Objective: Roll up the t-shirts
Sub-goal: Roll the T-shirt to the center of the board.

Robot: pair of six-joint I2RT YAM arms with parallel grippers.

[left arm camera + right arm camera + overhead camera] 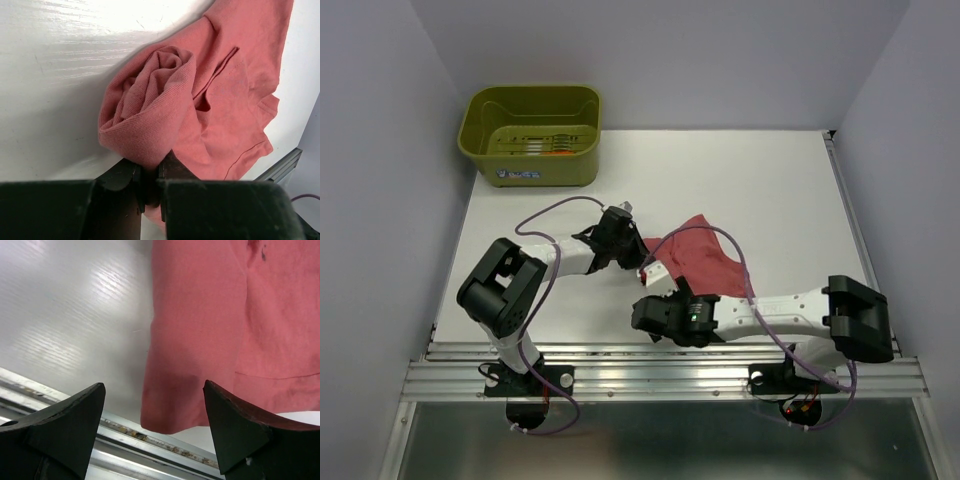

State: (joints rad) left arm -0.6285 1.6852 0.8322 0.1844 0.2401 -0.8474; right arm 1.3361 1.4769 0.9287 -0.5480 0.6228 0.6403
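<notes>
**A:** What is on the left?

**B:** A green plastic tub [532,135] stands at the far left corner of a white tabletop [760,190], well apart from everything else.

**A:** And the left hand?

**B:** The left hand [150,182] is near the middle of the tabletop. Its two black fingers are clenched on a fold of a rose-red t-shirt [220,100]. That end of the shirt is wound into a loose roll just in front of the fingers, with its spiral of layers showing.

**A:** Where is the rest of the shirt?

**B:** It spreads flat to the right of the roll, reaching toward the near edge of the tabletop. A stitched hem shows on it.

**A:** And the right hand?

**B:** The right hand [154,385] hangs over the shirt's near edge. It is released, with its fingers wide apart and nothing between them. Beneath it a metal rail [60,400] runs along the near edge of the tabletop.
</notes>
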